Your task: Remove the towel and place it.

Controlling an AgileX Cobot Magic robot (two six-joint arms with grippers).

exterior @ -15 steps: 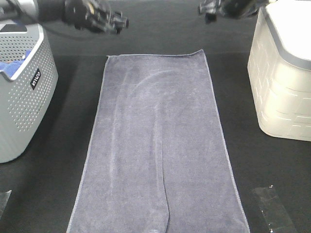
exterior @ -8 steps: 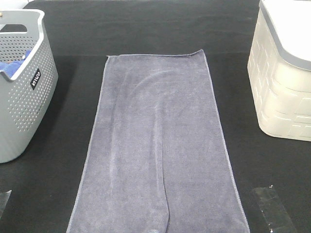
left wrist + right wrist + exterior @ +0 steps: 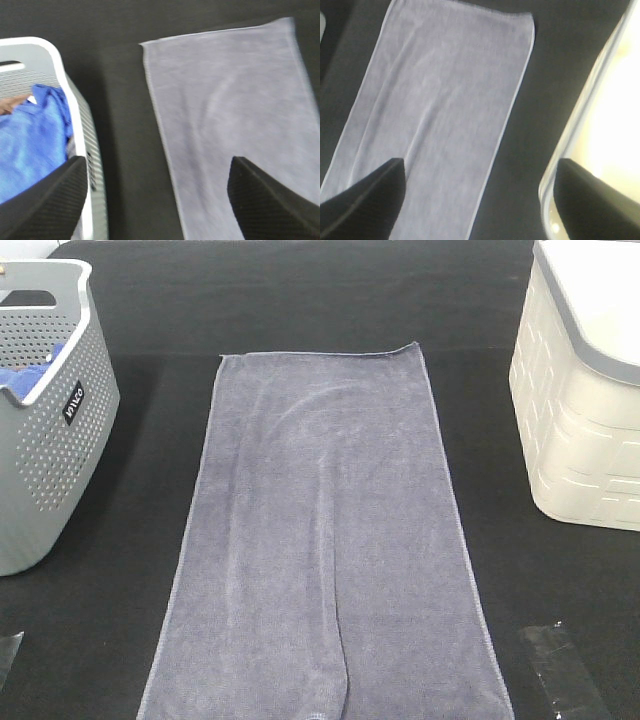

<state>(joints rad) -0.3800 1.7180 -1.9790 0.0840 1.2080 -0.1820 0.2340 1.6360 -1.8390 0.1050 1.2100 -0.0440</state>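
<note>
The slate-grey towel (image 3: 320,540) lies flat and spread lengthwise on the black table, its near end running off the front of the exterior view. Neither gripper shows in the exterior view. In the left wrist view my left gripper (image 3: 157,205) is open and empty, held high above the gap between the towel's far left corner (image 3: 230,100) and the grey basket. In the right wrist view my right gripper (image 3: 480,200) is open and empty, high above the towel's right edge (image 3: 445,90).
A perforated grey basket (image 3: 50,440) with a bright blue cloth (image 3: 25,375) inside stands at the left; it also shows in the left wrist view (image 3: 65,85). A cream lidded bin (image 3: 580,390) stands at the right. A clear tape patch (image 3: 560,670) lies at the front right.
Both arms, at the top of the exterior view a second ago, have pulled back out of it. The towel has not moved.
</note>
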